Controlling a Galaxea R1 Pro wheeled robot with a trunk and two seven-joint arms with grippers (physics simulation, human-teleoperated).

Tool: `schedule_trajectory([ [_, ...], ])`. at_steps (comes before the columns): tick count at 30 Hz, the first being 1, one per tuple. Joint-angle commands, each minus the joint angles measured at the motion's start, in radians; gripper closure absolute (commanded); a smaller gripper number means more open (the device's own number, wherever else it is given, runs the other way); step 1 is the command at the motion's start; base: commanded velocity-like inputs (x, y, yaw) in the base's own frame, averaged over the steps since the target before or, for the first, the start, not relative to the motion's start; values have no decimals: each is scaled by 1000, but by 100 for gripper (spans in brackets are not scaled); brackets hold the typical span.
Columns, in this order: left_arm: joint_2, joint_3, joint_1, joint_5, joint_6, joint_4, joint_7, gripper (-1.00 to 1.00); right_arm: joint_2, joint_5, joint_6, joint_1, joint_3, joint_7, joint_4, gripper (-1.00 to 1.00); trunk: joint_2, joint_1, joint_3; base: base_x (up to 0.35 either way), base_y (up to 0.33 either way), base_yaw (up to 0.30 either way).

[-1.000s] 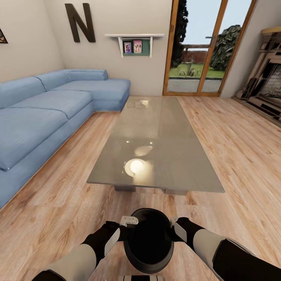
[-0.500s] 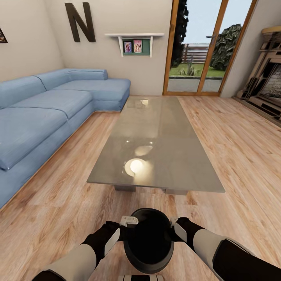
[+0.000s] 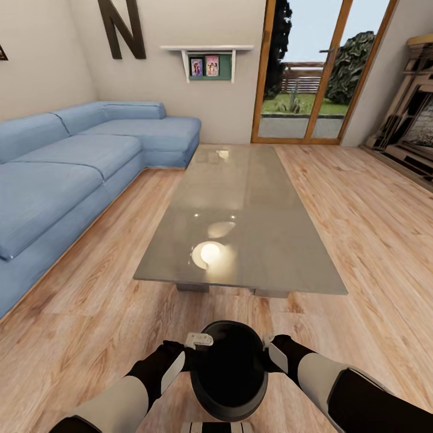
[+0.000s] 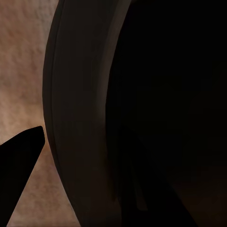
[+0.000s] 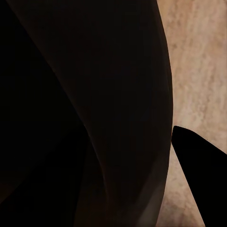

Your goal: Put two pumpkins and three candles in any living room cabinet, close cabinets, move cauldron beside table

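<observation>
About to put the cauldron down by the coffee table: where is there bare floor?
Bare floor runs between the cauldron and the table's near end, along the sofa side and, wider, on the right. Crowded only far right, by the fireplace.

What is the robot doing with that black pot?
The robot is holding the cauldron between its two arms, the left gripper on one side of the rim and the right gripper on the other. It holds it in front of itself, above the wooden floor, facing the short end of the long grey table. The pot looks empty. A blue sofa is on the left. The cauldron isn't set down beside the table yet.
</observation>
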State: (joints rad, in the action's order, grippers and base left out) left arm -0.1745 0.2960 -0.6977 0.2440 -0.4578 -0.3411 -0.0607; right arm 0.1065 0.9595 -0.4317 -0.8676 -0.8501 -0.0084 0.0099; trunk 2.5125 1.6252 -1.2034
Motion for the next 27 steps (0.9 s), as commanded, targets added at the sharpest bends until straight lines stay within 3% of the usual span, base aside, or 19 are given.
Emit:
schedule_trajectory([
  [1,0,6,0,-23,-4,1,38,100,-1,30,-3,-1,-2,1,-2,100,0,0,-1,0,0,0],
  [27,0,6,0,-23,-4,1,38,100,-1,30,-3,-1,-1,2,-3,100,1,1,-12,0,0,0],
])
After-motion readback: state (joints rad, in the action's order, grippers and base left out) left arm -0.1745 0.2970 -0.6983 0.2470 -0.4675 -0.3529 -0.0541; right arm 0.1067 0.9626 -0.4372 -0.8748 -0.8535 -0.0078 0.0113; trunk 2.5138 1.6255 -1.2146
